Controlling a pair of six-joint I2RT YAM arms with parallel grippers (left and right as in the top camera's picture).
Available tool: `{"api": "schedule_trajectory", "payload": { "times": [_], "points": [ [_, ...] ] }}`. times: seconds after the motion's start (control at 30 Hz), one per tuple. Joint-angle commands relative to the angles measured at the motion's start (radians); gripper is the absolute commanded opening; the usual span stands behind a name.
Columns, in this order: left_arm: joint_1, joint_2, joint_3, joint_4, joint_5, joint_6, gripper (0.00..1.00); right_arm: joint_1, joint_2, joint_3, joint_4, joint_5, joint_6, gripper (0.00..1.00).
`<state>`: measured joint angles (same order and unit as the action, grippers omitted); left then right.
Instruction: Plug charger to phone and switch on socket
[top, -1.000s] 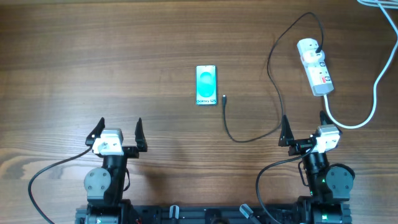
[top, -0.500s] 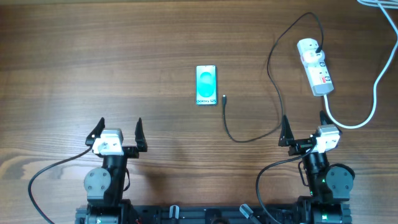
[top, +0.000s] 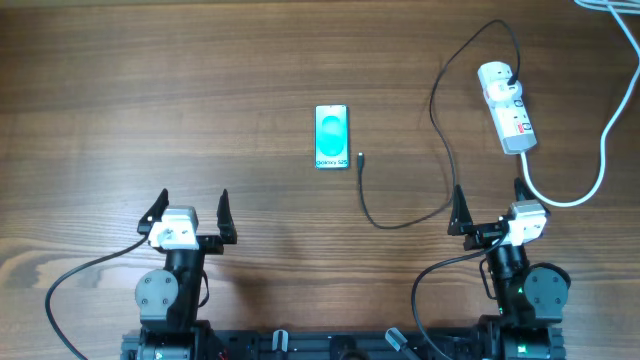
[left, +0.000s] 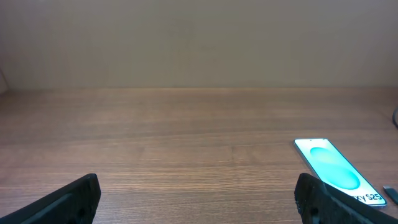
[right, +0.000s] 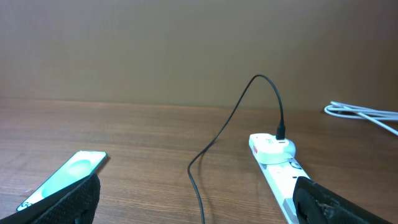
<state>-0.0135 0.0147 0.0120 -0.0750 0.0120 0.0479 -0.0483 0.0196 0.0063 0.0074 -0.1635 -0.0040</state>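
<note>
The phone (top: 332, 136) lies flat mid-table, teal screen up, white text band toward me; it also shows in the left wrist view (left: 333, 169) and the right wrist view (right: 65, 173). The charger's black cable (top: 437, 110) runs from the white adapter on the socket (top: 506, 107), loops down, and ends in a plug tip (top: 360, 158) just right of the phone. The cable (right: 211, 146) and socket (right: 277, 159) show in the right wrist view. My left gripper (top: 190, 212) and right gripper (top: 489, 207) are open, empty, near the front edge.
A thick white cord (top: 600, 150) trails from the socket's near end and curves up the right edge of the wooden table (top: 150, 110). The cord also shows at the far right of the right wrist view (right: 364, 113).
</note>
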Motion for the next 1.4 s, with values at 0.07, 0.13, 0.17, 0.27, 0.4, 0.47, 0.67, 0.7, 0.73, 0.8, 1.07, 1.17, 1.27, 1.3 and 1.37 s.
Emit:
{"api": "schedule_trajectory", "payload": {
  "times": [0.07, 0.13, 0.17, 0.27, 0.4, 0.47, 0.67, 0.7, 0.73, 0.8, 1.07, 1.17, 1.27, 1.3, 1.37],
  "points": [
    [0.005, -0.008, -0.006, 0.0, -0.003, 0.016, 1.0, 0.006, 0.001, -0.001, 0.003, 0.012, 0.01, 1.0],
    [0.005, -0.008, -0.006, 0.0, -0.001, 0.016, 1.0, 0.006, 0.001, -0.001, 0.002, 0.013, 0.011, 1.0],
    [0.005, -0.008, -0.006, 0.0, 0.005, 0.016, 1.0, 0.006, 0.001, -0.001, 0.002, 0.013, 0.01, 1.0],
    [0.005, -0.008, -0.006, 0.009, 0.112, 0.015, 1.0, 0.006, 0.001, -0.001, 0.002, 0.012, 0.011, 1.0],
    [0.005, -0.008, -0.006, 0.037, 0.318, 0.008, 1.0, 0.006, 0.001, -0.001, 0.003, 0.012, 0.01, 1.0],
    [0.005, -0.008, -0.006, 0.064, 0.406, 0.008, 1.0, 0.006, 0.001, -0.001, 0.002, 0.013, 0.01, 1.0],
    [0.005, -0.008, 0.007, 0.383, 0.486, -0.275, 1.0, 0.006, 0.001, -0.001, 0.003, 0.012, 0.01, 1.0],
    [0.005, -0.008, 0.029, 0.425, 0.486, -0.303, 1.0, 0.006, 0.001, -0.001, 0.002, 0.013, 0.01, 1.0],
    [0.005, -0.005, 0.064, 0.441, 0.485, -0.317, 1.0, 0.006, 0.001, -0.001, 0.002, 0.012, 0.01, 1.0],
    [0.005, 0.025, 0.145, 0.429, 0.485, -0.318, 1.0, 0.006, 0.001, -0.001, 0.002, 0.012, 0.011, 1.0],
    [0.005, 0.655, 0.902, -0.23, 0.681, -0.317, 1.0, 0.006, 0.001, -0.001, 0.002, 0.012, 0.01, 1.0],
    [0.005, 0.9, 1.081, -0.308, 0.953, -0.342, 1.0, 0.006, 0.001, -0.001, 0.002, 0.012, 0.01, 1.0],
    [-0.008, 1.061, 1.122, -0.188, 1.077, -0.482, 1.0, 0.006, 0.001, -0.001, 0.003, 0.012, 0.01, 1.0],
    [-0.017, 1.107, 1.147, -0.189, 1.094, -0.539, 1.0, 0.006, 0.001, -0.001, 0.002, 0.012, 0.01, 1.0],
    [-0.066, 1.204, 1.214, -0.242, 1.094, -0.579, 1.0, 0.006, 0.001, -0.001, 0.003, 0.013, 0.01, 1.0]
  ]
}}
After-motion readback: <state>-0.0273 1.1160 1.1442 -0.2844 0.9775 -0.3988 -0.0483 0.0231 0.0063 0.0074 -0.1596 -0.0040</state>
